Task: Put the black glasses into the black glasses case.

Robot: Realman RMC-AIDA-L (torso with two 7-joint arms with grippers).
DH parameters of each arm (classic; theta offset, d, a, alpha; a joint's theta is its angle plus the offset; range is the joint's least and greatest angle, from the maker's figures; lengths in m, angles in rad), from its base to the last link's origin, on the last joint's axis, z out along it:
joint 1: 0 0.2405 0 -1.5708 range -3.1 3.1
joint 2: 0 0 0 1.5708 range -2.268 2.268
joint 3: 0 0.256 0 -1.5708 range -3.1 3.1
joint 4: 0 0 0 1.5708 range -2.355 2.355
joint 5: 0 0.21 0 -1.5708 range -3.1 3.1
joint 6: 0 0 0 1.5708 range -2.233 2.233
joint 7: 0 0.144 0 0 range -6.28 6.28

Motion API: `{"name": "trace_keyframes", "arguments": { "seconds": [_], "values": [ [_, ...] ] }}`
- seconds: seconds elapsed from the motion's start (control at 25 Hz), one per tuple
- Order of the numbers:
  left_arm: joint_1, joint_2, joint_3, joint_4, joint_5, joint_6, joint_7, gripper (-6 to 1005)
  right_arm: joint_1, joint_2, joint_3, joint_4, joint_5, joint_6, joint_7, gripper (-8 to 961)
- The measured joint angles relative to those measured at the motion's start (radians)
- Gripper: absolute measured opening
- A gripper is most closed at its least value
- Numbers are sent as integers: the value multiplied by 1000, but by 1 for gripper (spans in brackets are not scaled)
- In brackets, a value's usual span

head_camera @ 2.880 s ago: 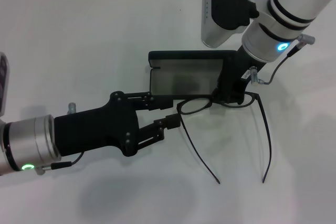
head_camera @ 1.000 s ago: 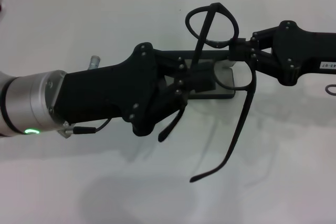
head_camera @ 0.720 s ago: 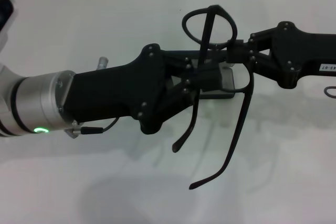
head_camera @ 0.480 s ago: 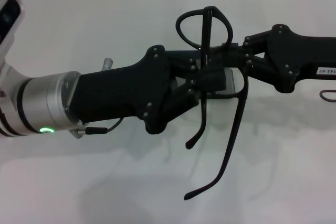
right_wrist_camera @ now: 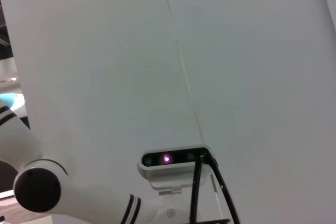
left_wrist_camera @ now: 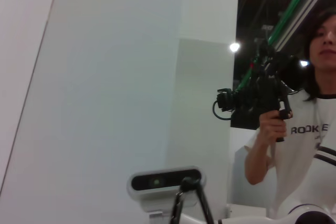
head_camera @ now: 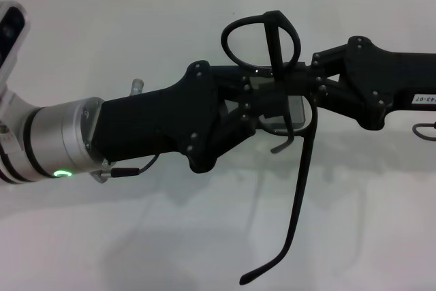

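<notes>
Both grippers hold the thin black wire-framed glasses aloft: the right gripper clamps the frame, the left gripper folds a temple. The black hinged glasses case below awaits them, glasses not yet inside.

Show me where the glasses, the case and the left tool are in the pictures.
glasses [head_camera: 304, 168], head view, on the long temple arm hanging down.
case [head_camera: 297, 108], head view, on the small grey part showing between the tools.
left tool [head_camera: 276, 103], head view, between its fingertips at the frame.
</notes>
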Motion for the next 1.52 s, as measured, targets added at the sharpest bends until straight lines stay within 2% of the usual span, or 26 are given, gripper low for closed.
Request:
{"name": "trace_keyframes", "arguments": {
  "seconds": [0.92, 1.04, 1.2, 1.36, 1.52],
  "values": [
    [1, 2, 2, -19, -8, 16, 19, 35, -8, -1, 8, 16, 18, -16, -10, 63],
    [3, 7, 5, -13, -4, 83, 40, 35, -11, -6, 45, 32, 20, -19, -15, 61],
    [17, 13, 1, -10, -3, 114, 56, 35, -21, -8, 164, 36, 28, -101, -16, 61],
    [22, 13, 2, -8, 13, 105, 56, 35, -26, -9, 279, 37, 116, -220, -9, 61],
    [7, 6, 5, -9, 56, 103, 56, 35, -31, -5, 300, 46, 249, -245, -6, 61]
  ]
}}
